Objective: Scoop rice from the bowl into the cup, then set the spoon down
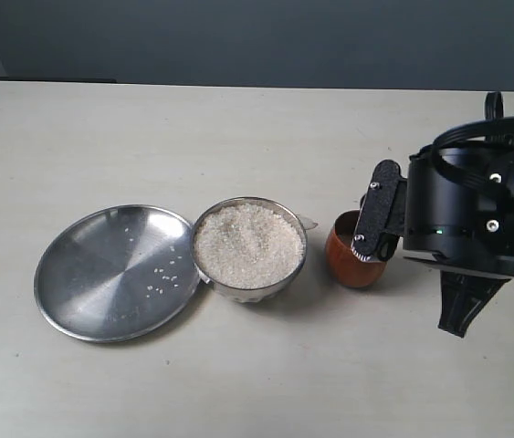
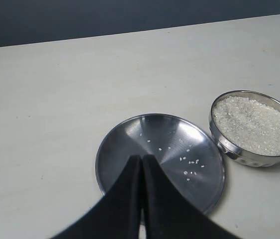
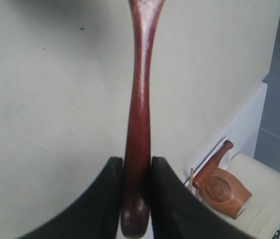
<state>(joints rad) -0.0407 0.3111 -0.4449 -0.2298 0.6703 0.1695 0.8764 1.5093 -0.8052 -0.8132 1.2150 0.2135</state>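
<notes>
Rice, small white uncooked grains, fills the round, deep, shiny metal bowl at the middle of the pale table, heaped close to the thin rim. Hard against the bowl's left side lies a wide, flat metal plate with a few stray grains scattered on it. Just right of the bowl, not quite touching it, stands the small rounded reddish-brown wooden cup; what it holds I cannot make out.

From the right edge, the black right arm reaches in, the dark camera mount on its wrist hanging over the cup's right rim and hiding part of it. On that arm's own camera, the right gripper is clamped on the slim dark reddish-brown wooden spoon, both fingers pressed to the long thin handle near its end. The spoon's head runs out of that picture, and I cannot find it from the room view either.

The left gripper shows only on its own camera: its fingers are pressed together with nothing between them, the plate and bowl lying beyond.
</notes>
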